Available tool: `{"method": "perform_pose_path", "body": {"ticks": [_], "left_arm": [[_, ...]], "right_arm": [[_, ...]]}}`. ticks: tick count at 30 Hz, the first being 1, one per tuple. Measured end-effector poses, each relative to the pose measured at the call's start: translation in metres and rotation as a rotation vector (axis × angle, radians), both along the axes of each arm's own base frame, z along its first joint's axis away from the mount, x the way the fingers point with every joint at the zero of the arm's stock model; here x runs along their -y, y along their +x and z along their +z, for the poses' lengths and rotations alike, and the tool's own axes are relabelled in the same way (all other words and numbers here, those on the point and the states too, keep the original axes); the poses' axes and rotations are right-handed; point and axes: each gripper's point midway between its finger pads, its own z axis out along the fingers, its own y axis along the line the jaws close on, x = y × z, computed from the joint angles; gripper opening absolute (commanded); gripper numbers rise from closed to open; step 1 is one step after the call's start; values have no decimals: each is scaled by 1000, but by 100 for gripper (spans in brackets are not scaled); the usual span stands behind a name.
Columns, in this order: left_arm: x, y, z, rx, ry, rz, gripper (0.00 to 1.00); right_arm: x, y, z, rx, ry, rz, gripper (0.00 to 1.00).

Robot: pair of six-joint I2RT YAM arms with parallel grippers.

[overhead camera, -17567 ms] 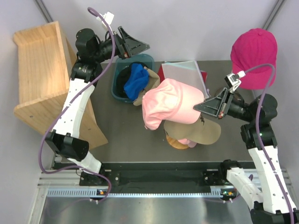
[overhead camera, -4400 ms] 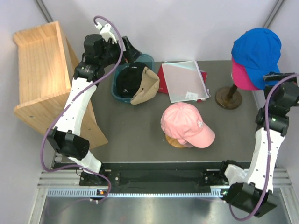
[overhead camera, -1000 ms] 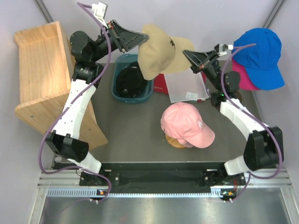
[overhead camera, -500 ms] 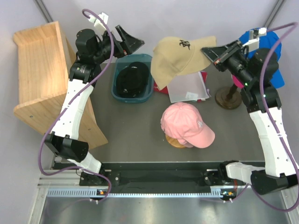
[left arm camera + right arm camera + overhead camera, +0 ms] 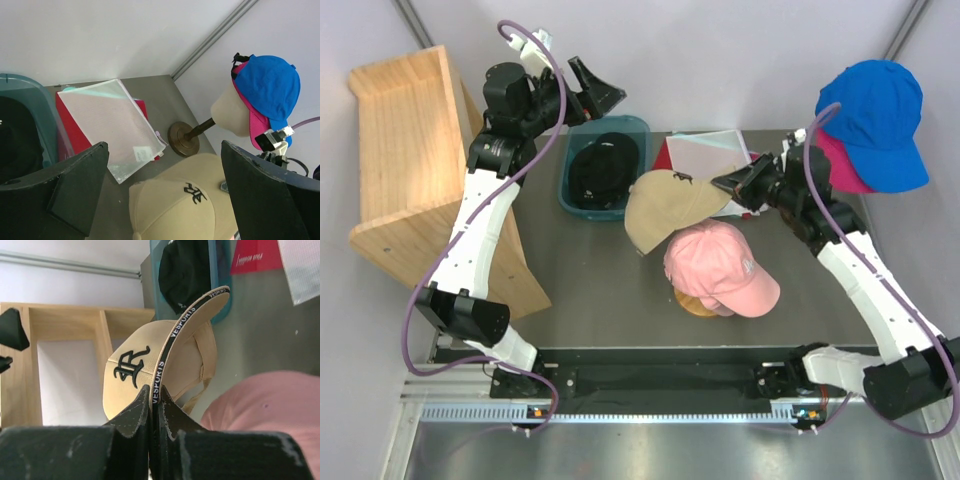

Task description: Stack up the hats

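My right gripper (image 5: 728, 186) is shut on the brim of the tan hat (image 5: 665, 206), holding it in the air just above and left of the light pink hat (image 5: 720, 265), which sits on the wooden knob stand (image 5: 697, 306). The right wrist view shows the tan hat (image 5: 135, 375) pinched between my fingertips (image 5: 154, 390). The bright blue hat (image 5: 873, 112) sits over the magenta hat (image 5: 835, 163) on the mannequin head. The black hat (image 5: 602, 166) lies in the teal bin (image 5: 582, 209). My left gripper (image 5: 603, 92) is open and empty above the bin. No dark green hat shows.
A wooden shelf (image 5: 405, 170) stands at the left. A clear pouch (image 5: 717, 153) lies on a red folder (image 5: 663, 158) behind the hats. The mannequin's round base (image 5: 183, 139) stands at the right.
My right arm has carried the tan hat down and toward the near side, from high over the folder to just above the pink hat. The left arm has barely moved.
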Motion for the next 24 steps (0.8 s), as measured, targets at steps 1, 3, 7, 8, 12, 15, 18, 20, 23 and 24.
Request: {"method": "perform_pose_path", "body": {"ticks": [1,3,7,8,12,15,18,20,23,24], "left_arm": [[0,0,0,-1,0,0,98],[0,0,0,-1,0,0,98],[0,0,0,-1,0,1,98],[0,0,0,-1,0,2,98],[0,0,-1,-2,0,3,98],[0,1,-5,-13,3,3,98],[0,1,-13,-31,9,3,98],[-1,1,-18,-42,15,4,98],[-2,0,-23,-48,23,10,98],[-3,0,-24,-49,25,12,98]], "right_arm": [[-3,-4,-2,-8,13,5,0],[-5,-12,0,-6,39,1,0],[2,-35,4,3,81,-21,0],[5,-41,5,5,90,-31,0],[21,-65,8,10,103,-80,0],[31,-80,8,13,111,-107,0],[39,-90,-2,0,105,-130,0],[43,-95,-13,-20,91,-142,0],[47,-99,-33,-56,68,-155,0],[49,-100,-39,-65,61,-162,0]]}}
